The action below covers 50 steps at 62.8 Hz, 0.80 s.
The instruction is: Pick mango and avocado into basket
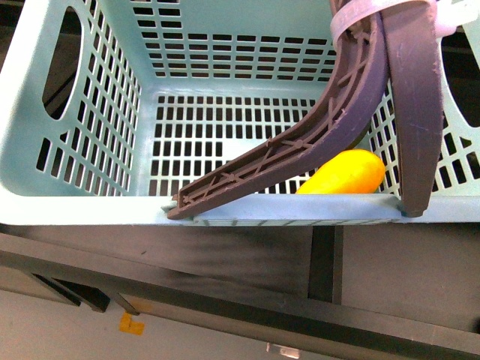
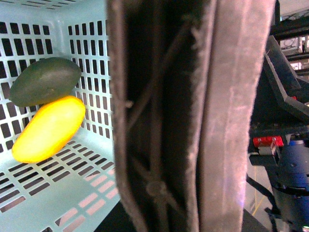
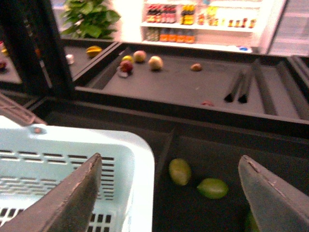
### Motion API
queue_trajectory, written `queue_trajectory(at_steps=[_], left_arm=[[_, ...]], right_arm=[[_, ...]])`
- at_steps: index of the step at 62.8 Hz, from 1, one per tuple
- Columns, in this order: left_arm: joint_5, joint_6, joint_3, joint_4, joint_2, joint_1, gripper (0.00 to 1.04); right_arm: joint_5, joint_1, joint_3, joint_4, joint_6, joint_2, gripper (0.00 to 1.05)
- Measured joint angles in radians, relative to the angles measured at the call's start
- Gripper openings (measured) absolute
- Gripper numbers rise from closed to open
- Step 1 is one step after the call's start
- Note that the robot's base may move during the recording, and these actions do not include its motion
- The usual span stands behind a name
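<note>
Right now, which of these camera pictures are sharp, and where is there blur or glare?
Front view: sharp, evenly lit, mango clear. Left wrist view: the handle up close is soft and fills the middle; mango and avocado readable. Right wrist view: claw fingers blurred, back shelves washed out by glare.

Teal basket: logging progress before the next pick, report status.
Right jaws open, empty. Left gripper out of view. Yellow-orange oval mango and dark green avocado both lie in the teal slotted plastic basket, touching. Brown ribbed handles hang inside.
</note>
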<state>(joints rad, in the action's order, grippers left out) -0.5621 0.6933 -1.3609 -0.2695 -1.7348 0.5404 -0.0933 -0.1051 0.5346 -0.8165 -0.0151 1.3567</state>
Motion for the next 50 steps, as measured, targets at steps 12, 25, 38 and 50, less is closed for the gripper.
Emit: queue_trajectory(at_steps=[12, 25, 38, 50], left_arm=[[-0.002, -0.002, 0.0, 0.0, 0.0, -0.001, 0.15], [-0.002, 0.0, 0.0, 0.0, 0.0, -0.001, 0.15], [0.001, -0.001, 0.0, 0.0, 0.0, -0.002, 0.15], [-0.002, 0.0, 0.0, 0.0, 0.0, -0.001, 0.15]], right_arm=[[0.015, 0.023, -0.158, -0.042, 0.003, -0.116, 0.38], [0.075, 0.062, -0.28, -0.045, 0.004, -0.23, 0.05], [0.091, 0.103, -0.373, -0.011, 0.006, -0.357, 0.02], [0.091, 0.103, -0.432, 0.051, 0.007, -0.475, 0.02]])
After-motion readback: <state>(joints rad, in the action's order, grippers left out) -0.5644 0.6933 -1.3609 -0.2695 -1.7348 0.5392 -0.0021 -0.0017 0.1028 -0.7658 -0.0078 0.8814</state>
